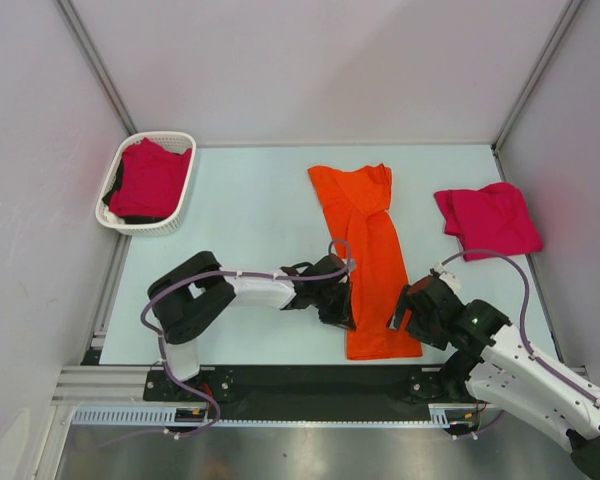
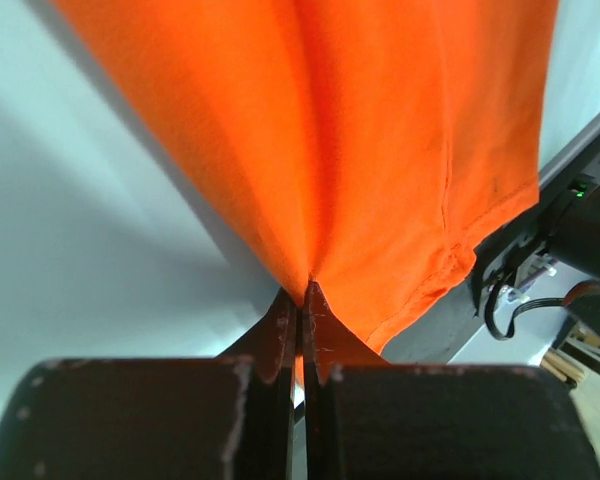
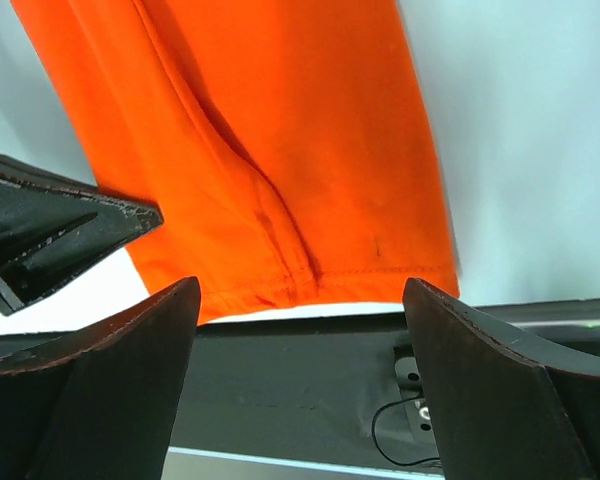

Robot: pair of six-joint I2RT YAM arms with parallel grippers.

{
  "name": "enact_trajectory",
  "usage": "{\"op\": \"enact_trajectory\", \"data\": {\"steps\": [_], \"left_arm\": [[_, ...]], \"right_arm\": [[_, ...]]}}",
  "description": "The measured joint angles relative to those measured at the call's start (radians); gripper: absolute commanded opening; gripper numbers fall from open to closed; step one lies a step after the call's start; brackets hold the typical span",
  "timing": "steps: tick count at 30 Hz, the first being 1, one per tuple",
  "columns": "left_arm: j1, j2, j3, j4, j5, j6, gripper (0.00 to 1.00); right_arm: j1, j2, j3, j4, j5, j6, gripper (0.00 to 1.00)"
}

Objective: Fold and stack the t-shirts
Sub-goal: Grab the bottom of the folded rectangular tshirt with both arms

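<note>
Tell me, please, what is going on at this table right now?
Two robot arms are working on an orange t-shirt laid out lengthwise mid-table. The left gripper is pinched shut on the shirt's left edge near the hem, while the right gripper hangs open at the near right corner, gripping nothing. A crimson-pink t-shirt lies to the right, and a second crimson-pink shirt sits in the white lattice basket at the far left.

The orange t-shirt (image 1: 368, 250) is soft matt cloth, creased, with a stitched hem. The crimson-pink t-shirt (image 1: 488, 220) at the right looks like the same matt cloth. The basket (image 1: 140, 227) at upper left is white lattice plastic. The bench (image 1: 250, 220) is pale and smooth. The left gripper (image 2: 301, 300) has matt black fingers, scuffed at the edges.
</note>
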Motion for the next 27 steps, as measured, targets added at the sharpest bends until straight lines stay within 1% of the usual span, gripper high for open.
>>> {"op": "enact_trajectory", "data": {"steps": [12, 22, 27], "left_arm": [[0.063, -0.11, -0.118, -0.036, -0.044, -0.016, 0.0], [0.12, -0.211, -0.249, -0.009, -0.059, -0.033, 0.0], [0.14, -0.288, -0.342, 0.019, -0.085, -0.057, 0.0]], "right_arm": [[0.0, 0.032, 0.002, 0.061, 0.015, -0.032, 0.89], [0.0, 0.062, 0.002, 0.091, 0.014, -0.056, 0.89], [0.0, 0.07, 0.002, 0.108, 0.013, -0.056, 0.89]]}}
